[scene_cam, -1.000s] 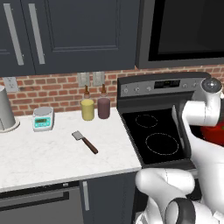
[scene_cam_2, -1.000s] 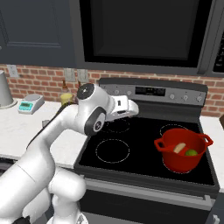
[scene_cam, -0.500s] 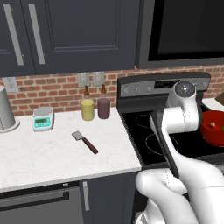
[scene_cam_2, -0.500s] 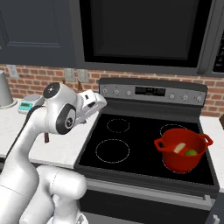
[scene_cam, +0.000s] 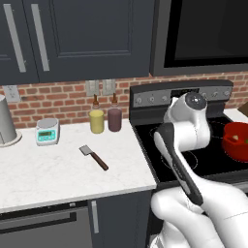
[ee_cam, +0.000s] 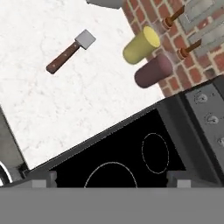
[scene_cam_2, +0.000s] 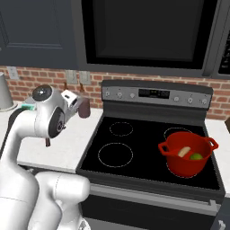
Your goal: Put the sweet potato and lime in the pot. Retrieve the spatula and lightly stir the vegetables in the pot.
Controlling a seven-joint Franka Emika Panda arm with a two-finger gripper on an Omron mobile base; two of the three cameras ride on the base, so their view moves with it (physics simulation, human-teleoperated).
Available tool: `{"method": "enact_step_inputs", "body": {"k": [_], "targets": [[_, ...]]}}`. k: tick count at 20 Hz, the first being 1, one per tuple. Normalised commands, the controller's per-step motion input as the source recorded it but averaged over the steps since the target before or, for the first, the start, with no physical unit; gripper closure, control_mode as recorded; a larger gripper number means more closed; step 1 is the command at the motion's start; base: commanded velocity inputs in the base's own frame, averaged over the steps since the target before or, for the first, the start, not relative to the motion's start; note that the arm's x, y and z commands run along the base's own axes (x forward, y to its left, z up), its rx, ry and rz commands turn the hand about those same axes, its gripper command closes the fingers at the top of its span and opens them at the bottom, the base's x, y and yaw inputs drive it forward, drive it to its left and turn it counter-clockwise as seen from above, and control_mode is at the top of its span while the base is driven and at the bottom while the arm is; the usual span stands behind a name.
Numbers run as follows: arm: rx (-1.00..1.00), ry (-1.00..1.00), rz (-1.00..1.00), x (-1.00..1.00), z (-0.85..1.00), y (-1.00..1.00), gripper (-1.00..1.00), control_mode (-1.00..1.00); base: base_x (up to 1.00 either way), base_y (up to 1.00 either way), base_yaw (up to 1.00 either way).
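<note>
1. Red pot on the near right burner of the black stove; also seen at the right edge of the left base view.
2. Inside the pot: tan-orange sweet potato on the left, touching or just beside the green lime on the right.
3. Spatula flat on the white worktop, left of the stove, well apart from the pot; grey blade toward the far left, brown handle pointing near and right. From the hand camera, same spatula lying alone on bare marble.
4. Claw above the stove's left edge, beside the worktop, looking down on the left burners; two dark fingertips far apart, nothing between them, so open and empty.
5. In the right base view, hand held up near the brick wall, over the seam between worktop and stove.
6. Yellow bottle and dark maroon bottle side by side at the far edge of the worktop against the brick wall, each with a brown stopper on top.
7. Small teal kitchen scale further left on the worktop; grey cylindrical container at the far left edge.
8. Dark cabinets above the worktop, microwave above the stove.
</note>
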Motion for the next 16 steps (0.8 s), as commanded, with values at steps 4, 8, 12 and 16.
{"method": "enact_step_inputs", "body": {"k": [4, 8, 12, 16], "targets": [[-0.09, 0.09, 0.70, 0.14, 0.00, 0.46, -1.00, -1.00, 0.00, 0.00, 0.00], [-0.19, 0.07, 0.68, 0.18, 0.00, 0.36, -1.00, -1.00, 0.00, 0.00, 0.00], [-0.30, 0.03, 0.64, 0.21, 0.00, 0.38, -1.00, -1.00, 0.00, 0.00, 0.00], [-0.38, 0.00, 0.61, 0.16, 0.00, 0.46, -1.00, -1.00, 0.00, 0.00, 0.00]]}}
